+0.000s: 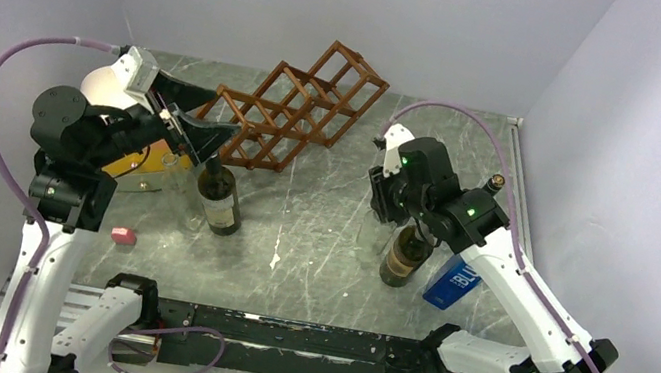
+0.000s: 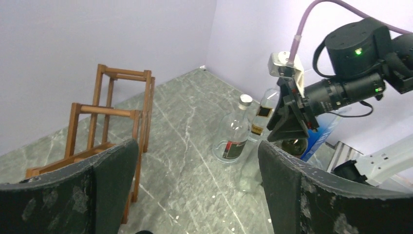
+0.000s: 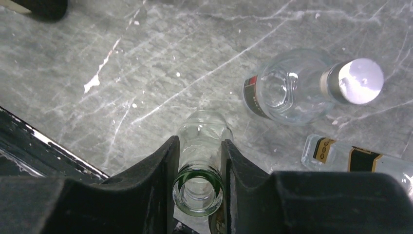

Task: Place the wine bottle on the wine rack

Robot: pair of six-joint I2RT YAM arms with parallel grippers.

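One wine rack point(image 1: 297, 110), at least three wine bottles point(image 1: 219, 196) point(image 1: 404, 258)

Walls: plain pale lavender walls point(image 1: 336, 5) at left, far and right
Surface: grey marble-patterned tabletop point(image 1: 320, 225) with white veins
Light: even and soft

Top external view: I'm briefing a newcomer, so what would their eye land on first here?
The reddish-brown wine rack stands at the back of the table, with no bottle in it. Next comes the right gripper, shut on the neck of an upright clear bottle at the right. The left gripper is open by the top of a dark bottle left of centre.
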